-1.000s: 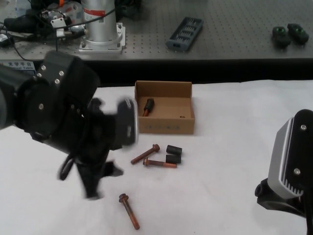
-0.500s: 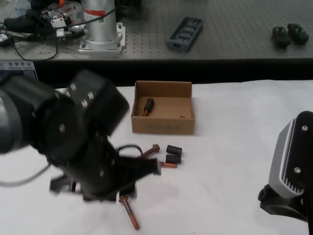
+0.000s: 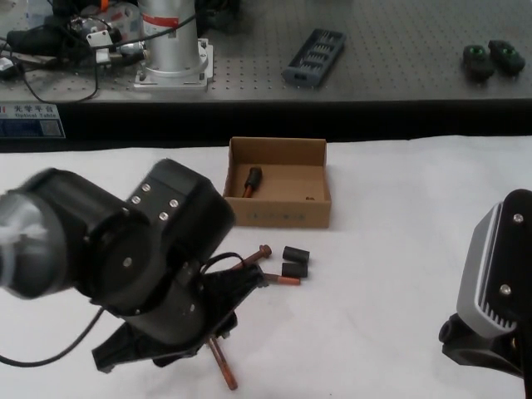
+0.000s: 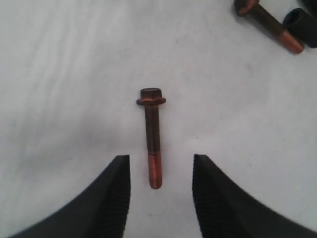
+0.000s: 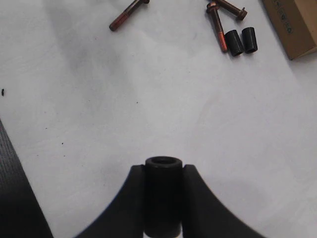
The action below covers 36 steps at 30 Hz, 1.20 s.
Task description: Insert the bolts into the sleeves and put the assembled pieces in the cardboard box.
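Observation:
A copper bolt (image 4: 151, 139) lies alone on the white cloth, its threaded tip just between the fingertips of my open left gripper (image 4: 159, 191). In the high view the left arm (image 3: 141, 266) hangs over that bolt (image 3: 223, 366). My right gripper (image 5: 163, 171) is shut on a black sleeve (image 5: 163, 198), held upright at the near right. Two more bolts (image 3: 253, 258) (image 3: 278, 279) and two black sleeves (image 3: 296, 253) (image 3: 293, 269) lie in front of the cardboard box (image 3: 278, 216). One assembled piece (image 3: 251, 179) lies inside the box.
The right arm's body (image 3: 499, 291) stands at the near right corner. Behind the cloth is a perforated metal bench with a silver post (image 3: 170, 41), cables and a dark tool rack (image 3: 314, 54). Open cloth lies between the two arms.
The left arm has swung down and toward the near edge, ending over the lone bolt. The right arm has hardly moved.

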Each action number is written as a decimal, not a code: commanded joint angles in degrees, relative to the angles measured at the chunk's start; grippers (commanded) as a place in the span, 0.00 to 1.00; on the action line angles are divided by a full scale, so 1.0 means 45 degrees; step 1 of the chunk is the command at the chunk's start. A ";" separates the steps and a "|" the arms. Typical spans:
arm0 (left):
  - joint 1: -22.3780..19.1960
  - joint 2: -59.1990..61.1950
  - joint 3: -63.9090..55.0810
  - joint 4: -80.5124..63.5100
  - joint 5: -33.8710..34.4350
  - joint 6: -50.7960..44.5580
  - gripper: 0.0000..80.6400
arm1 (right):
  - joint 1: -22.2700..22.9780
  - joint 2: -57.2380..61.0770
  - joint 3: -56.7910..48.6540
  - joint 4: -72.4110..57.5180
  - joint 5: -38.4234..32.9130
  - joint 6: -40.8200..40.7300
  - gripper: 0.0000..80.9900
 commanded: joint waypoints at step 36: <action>-0.0026 0.3063 -0.0001 -0.2031 -0.1540 -0.0453 0.08 | -0.0086 -0.0100 -0.0061 0.0386 -0.0060 0.0018 0.02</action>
